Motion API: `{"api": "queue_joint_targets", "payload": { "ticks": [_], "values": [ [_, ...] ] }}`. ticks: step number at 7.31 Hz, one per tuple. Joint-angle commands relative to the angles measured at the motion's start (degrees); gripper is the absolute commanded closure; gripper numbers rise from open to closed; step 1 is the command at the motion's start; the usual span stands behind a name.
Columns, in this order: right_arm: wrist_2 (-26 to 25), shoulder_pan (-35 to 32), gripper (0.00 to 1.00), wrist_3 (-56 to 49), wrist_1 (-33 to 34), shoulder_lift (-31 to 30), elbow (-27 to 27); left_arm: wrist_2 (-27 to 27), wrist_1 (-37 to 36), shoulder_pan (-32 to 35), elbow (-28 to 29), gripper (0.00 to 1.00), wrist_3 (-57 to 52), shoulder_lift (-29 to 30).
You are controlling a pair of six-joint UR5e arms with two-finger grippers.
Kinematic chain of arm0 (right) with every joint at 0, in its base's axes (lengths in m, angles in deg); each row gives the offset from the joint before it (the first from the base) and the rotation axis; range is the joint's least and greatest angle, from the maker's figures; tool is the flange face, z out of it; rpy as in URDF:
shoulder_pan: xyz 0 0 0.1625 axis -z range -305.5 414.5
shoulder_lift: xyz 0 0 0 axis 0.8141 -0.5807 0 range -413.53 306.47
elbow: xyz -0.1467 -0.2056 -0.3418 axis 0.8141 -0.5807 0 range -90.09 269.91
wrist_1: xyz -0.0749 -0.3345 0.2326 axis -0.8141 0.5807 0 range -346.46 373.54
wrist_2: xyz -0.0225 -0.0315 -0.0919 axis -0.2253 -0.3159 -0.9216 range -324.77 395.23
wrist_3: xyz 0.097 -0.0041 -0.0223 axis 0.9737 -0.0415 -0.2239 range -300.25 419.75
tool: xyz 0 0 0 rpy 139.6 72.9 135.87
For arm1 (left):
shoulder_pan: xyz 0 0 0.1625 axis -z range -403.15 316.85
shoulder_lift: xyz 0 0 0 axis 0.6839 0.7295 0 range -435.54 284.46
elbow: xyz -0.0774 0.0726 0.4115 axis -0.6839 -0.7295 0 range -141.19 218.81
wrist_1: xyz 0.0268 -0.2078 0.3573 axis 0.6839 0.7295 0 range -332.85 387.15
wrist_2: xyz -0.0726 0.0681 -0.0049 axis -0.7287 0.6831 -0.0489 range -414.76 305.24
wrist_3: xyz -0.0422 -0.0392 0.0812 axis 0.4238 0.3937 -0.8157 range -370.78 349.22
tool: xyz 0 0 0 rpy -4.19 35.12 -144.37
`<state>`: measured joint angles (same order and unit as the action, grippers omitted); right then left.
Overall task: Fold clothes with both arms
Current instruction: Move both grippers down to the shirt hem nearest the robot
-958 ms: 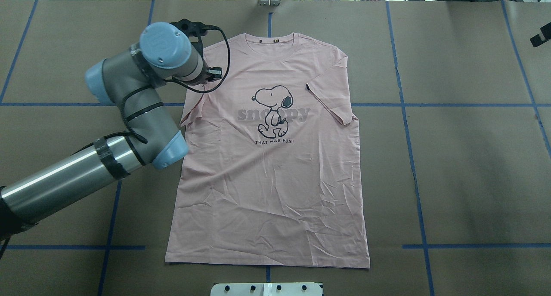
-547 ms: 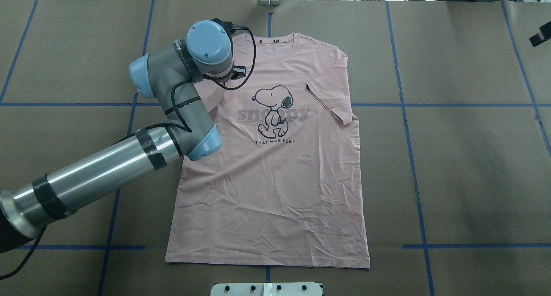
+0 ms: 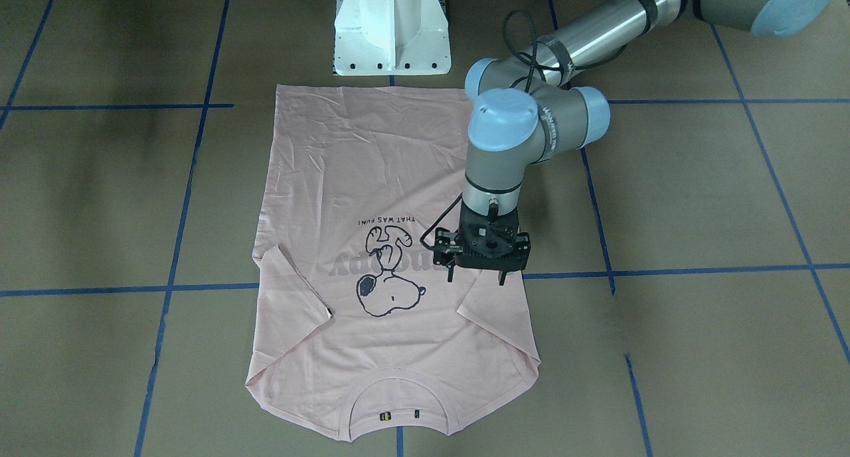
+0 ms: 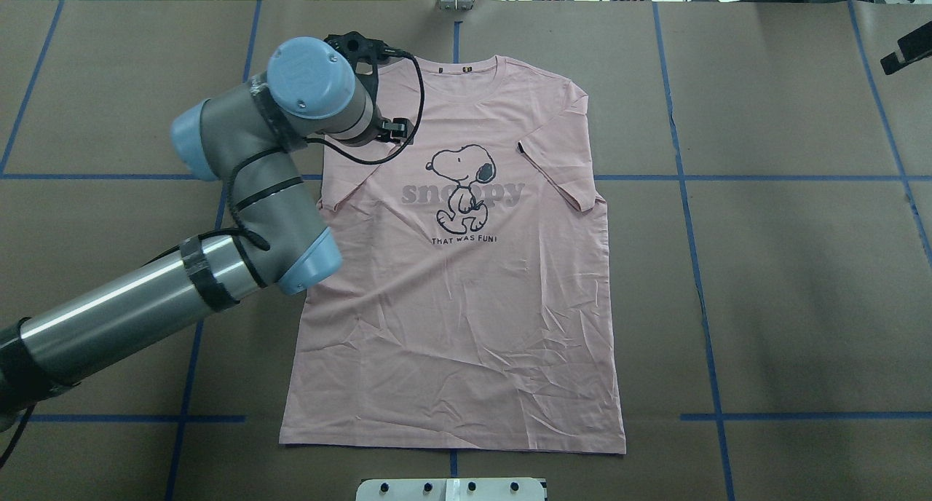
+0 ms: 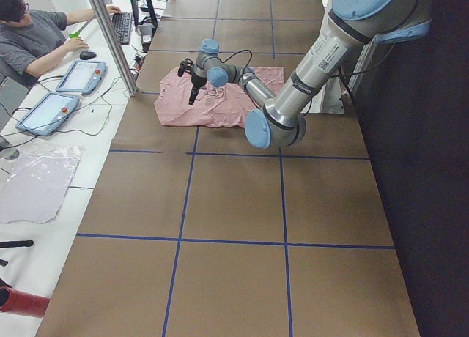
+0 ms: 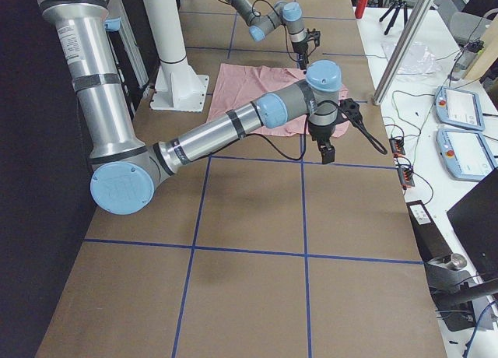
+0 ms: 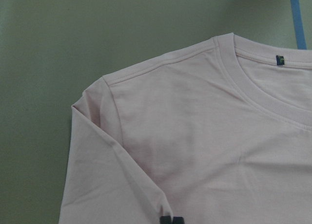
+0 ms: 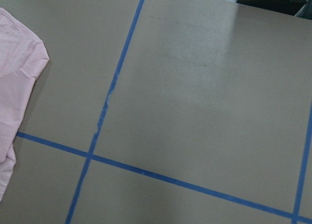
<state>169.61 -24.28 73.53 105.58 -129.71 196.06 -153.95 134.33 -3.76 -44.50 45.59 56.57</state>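
**Shirt laid out, left gripper above the sleeve.** Your shirt [image 4: 466,304] lay flat and face up at the middle of the table [image 4: 786,282], hem toward the robot and collar [image 7: 263,92] away from it, with both sleeves turned in over the chest. The left gripper [image 3: 477,277] hung just above the left sleeve [image 3: 495,311], jaws spread and pinching nothing. The right gripper [image 6: 325,148] stood well apart over bare table beyond the shirt's right edge, and you could not tell whether its jaws were spread or pressed together. The likely hazards were these. A descent too far inboard would probably have pinched the body layer along with the sleeve, dragging the whole shirt when lifted. A shallow pinch on so thin a knit could have slipped free partway through a fold. With one arm far off, a single-sided lift would likely have skewed the shirt against the tape [image 8: 122,73] lines. The fabric was a soft, pale pink jersey, finely creased across its lower half. The collar was a ribbed band with a stitched shoulder seam beside it. The print [image 4: 462,188] was a dark outline over grey lettering. The table cover was matte and brown, like paper
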Motion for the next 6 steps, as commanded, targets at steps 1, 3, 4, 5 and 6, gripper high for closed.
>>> {"api": "queue_joint_targets", "payload": {
  "ticks": [1,3,4,5,6],
  "values": [
    [-1.91,8.24,0.0,17.33,-0.1,-2.29,10.07,-2.14,-0.22,0.07,-13.58,0.0,-0.39,-8.07],
    [-10.84,20.79,0.0,33.51,-0.01,-5.81,21.06,-3.71,-0.49,-0.63,-22.29,0.0,0.31,-13.07],
    [-14.72,27.64,0.0,42.72,0.07,-5.82,24.59,-3.73,-0.4,-1.41,-27.12,0.0,1.62,-16.41],
    [-20.06,35.19,0.0,50.47,0.07,-6.34,27.41,-3.55,-0.31,-3.77,-30.82,0.0,3.98,-19.4],
    [-28.12,43.97,0.0,58.29,0.07,-6.61,29.44,-3.2,-0.31,-5.79,-33.03,0.0,7.92,-20.48]
  ]
}}
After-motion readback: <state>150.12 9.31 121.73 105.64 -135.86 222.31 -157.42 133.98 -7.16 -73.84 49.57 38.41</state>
